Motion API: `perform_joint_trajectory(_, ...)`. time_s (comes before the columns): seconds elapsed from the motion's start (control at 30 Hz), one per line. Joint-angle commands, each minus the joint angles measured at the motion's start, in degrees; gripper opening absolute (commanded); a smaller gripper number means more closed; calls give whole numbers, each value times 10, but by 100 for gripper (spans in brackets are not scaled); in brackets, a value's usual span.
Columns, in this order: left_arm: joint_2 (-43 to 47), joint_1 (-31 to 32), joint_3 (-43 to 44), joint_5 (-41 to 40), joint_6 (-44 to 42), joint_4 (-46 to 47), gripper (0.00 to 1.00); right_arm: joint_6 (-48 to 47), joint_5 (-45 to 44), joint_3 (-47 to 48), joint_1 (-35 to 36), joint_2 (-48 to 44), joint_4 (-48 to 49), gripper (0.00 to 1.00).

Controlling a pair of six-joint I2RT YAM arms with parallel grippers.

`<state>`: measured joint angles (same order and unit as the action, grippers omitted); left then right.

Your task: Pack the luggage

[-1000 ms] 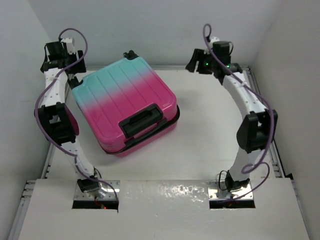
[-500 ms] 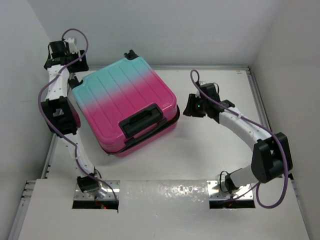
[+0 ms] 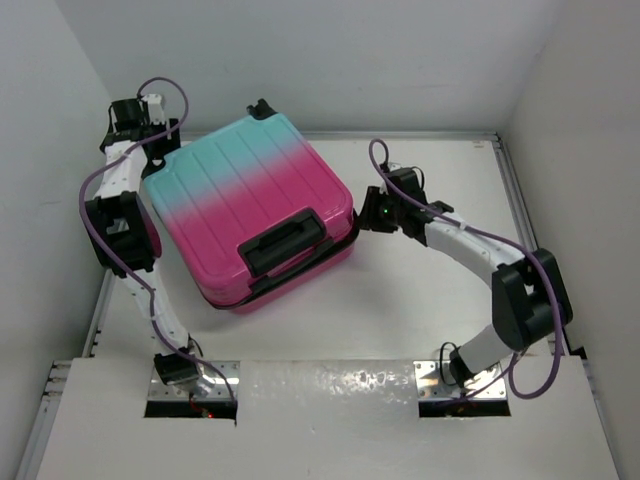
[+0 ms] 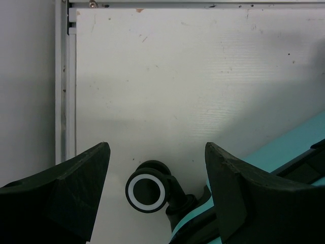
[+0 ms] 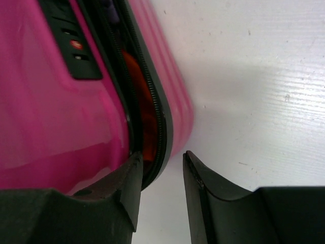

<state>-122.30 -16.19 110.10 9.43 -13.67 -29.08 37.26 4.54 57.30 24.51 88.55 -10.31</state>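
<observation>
Luggage (image 3: 250,210): one hard-shell case, pink fading to teal, lying flat on the table (image 3: 430,300) left of centre, teal end far, pink end and black handle (image 3: 285,243) near. Right gripper (image 5: 161,157): jaws set to a narrow gap with bare table showing through, nothing seen clamped; one finger (image 5: 127,183) sits against the case's right side at the zip seam (image 5: 155,109), which gapes slightly with something orange (image 5: 138,91) inside. Likely placed there to work the seam shut, though no zip pull is visible. Left gripper (image 4: 156,150): jaws released, wide apart and empty, hovering above a black wheel (image 4: 146,192) at the case's far-left corner, probably positioned to brace the shell. Status, as judged: lid down, closure unfinished.
</observation>
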Motion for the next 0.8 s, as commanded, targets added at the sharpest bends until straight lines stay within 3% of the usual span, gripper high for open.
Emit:
perform_joint_trajectory(0.0, 37, 2, -15, -1, -2, -19, 72, 10, 0, 30, 11, 18, 30, 37)
perform_joint_trajectory(0.23, 43, 3, -31, 8, -1, -21, 72, 19, -24, 26, 26, 46, 27, 33)
perform_joint_trajectory(0.33, 59, 4, -70, 17, -6, -13, 72, 31, -40, 39, 27, 72, 8, 23)
perform_joint_trajectory(0.4, 70, 5, -109, 24, -7, 2, 72, 29, -44, 58, 26, 94, 1, 11)
perform_joint_trajectory(0.5, 94, 5, -155, 65, -18, 11, 71, 5, -58, 128, 26, 132, -23, 0)
perform_joint_trajectory(0.77, 211, 5, -298, 211, -151, -47, 71, -68, -22, 330, 12, 235, 9, 0)
